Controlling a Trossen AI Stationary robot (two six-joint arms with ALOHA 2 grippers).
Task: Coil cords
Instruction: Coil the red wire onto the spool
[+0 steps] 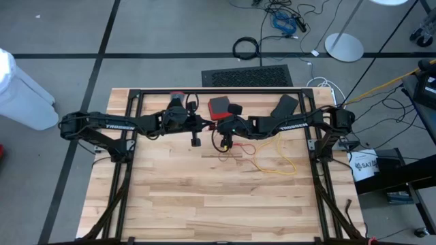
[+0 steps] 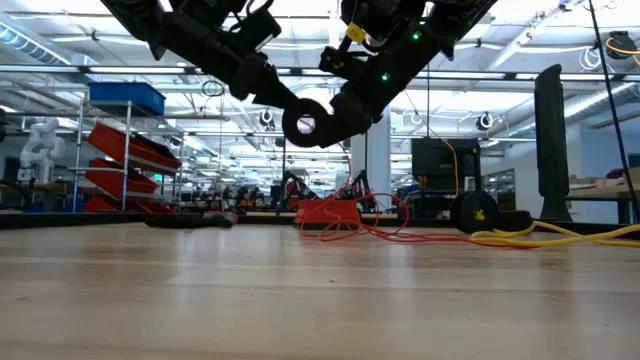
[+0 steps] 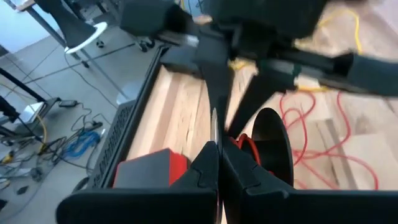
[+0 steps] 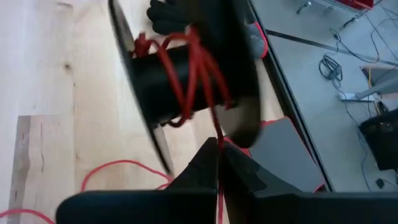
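Item: red cord (image 4: 193, 74), partly wound on a black spool (image 4: 180, 81), upper centre of your right wrist view; the rest lies loose on the table (image 1: 204, 197). Right gripper (image 4: 219, 163): jaws pinching the red strand. Left gripper (image 3: 219, 163): jaws pressed together, at the spool. Step: winding; next you need another taut wrap. Yellow cord (image 1: 283, 163) uncoiled, centre right

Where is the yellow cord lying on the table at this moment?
In the high view the yellow cord lies loosely on the wooden table, right of centre, below the right arm and beside the red cord.
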